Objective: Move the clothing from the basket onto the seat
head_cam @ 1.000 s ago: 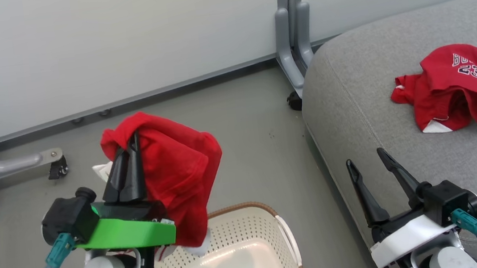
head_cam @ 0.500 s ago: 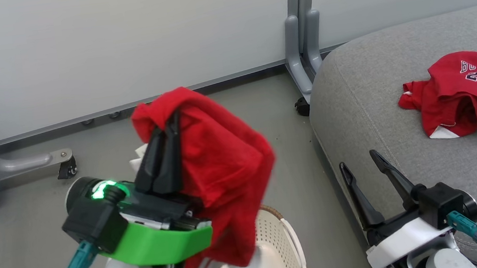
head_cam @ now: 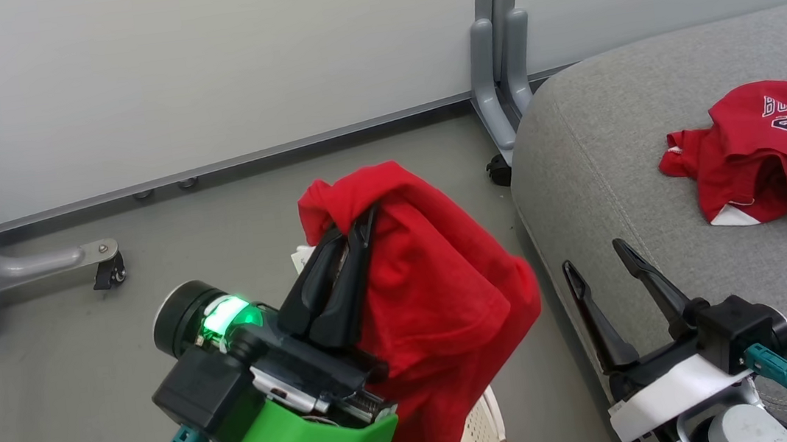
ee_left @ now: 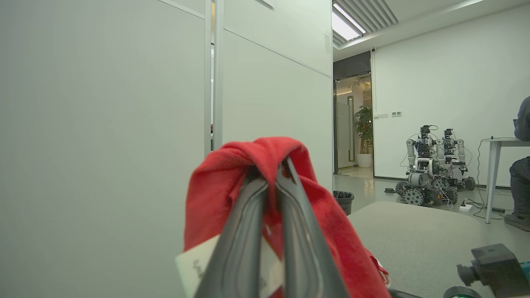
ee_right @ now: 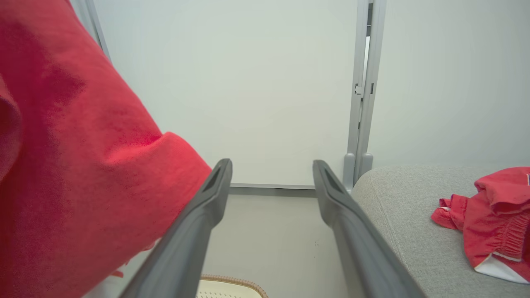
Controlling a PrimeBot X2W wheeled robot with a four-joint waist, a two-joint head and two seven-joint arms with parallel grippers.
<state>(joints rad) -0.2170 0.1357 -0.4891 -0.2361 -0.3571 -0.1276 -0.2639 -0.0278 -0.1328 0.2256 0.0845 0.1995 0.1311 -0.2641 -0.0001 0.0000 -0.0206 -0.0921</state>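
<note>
My left gripper [head_cam: 357,226] is shut on a red piece of clothing [head_cam: 440,304], which hangs in the air above the basket [head_cam: 489,425]. The left wrist view has the same red fabric [ee_left: 215,182] draped over the closed fingertips of my left gripper [ee_left: 271,171], with a white tag below. A second red garment [head_cam: 757,157] with white trim lies crumpled on the grey seat [head_cam: 652,147]. Over the seat's near edge, my right gripper [head_cam: 598,261] stands open and empty. From the right wrist, the hanging clothing [ee_right: 74,165] is at the left and the seat [ee_right: 405,215] at the right.
Pale partition walls on grey metal feet with castors [head_cam: 110,272] stand behind. A partition post [head_cam: 499,75] meets the floor beside the seat's corner. Grey floor [head_cam: 215,219] lies between the basket and the wall. Far off in the left wrist view are parked robots [ee_left: 430,165] and a seated person [ee_left: 519,165].
My left gripper has carried the red clothing to the right, from above the basket's left side toward the seat. The right gripper has stayed put. The head camera has shifted a little.
</note>
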